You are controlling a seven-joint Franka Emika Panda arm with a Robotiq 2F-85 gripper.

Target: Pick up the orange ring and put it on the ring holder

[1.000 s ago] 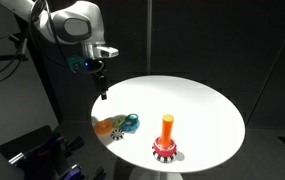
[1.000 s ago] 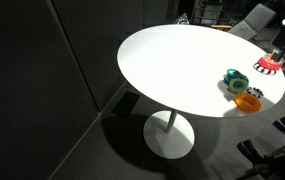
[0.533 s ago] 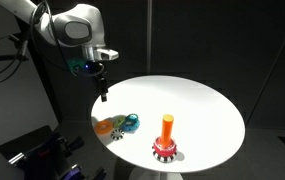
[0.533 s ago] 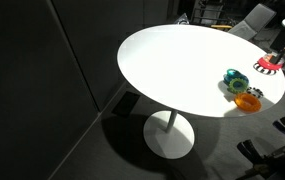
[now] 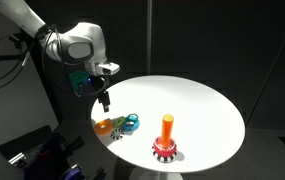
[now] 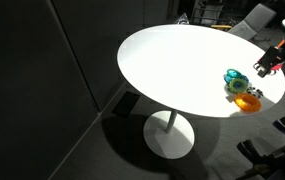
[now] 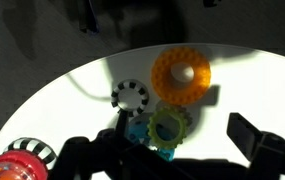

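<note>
The orange ring [image 5: 106, 127] lies flat near the edge of the white round table [image 5: 197, 100], and also shows in an exterior view [image 6: 248, 101] and in the wrist view [image 7: 181, 75]. The ring holder [image 5: 166, 138], an orange peg on a red base, stands upright apart from the rings; its toothed base shows in the wrist view [image 7: 20, 163]. My gripper [image 5: 104, 101] hangs open and empty above the cluster of rings, its fingers [image 7: 172, 152] spread either side of the green ring [image 7: 167, 127].
A blue ring [image 7: 140, 134] lies under the green ring, clear of the orange ring. A small black-and-white gear piece [image 7: 132, 96] lies beside them. The table edge is close to the rings. A grey chair [image 5: 37, 155] stands behind the table.
My gripper has moved down and towards the cluster of rings. The rings and the holder have not moved.
</note>
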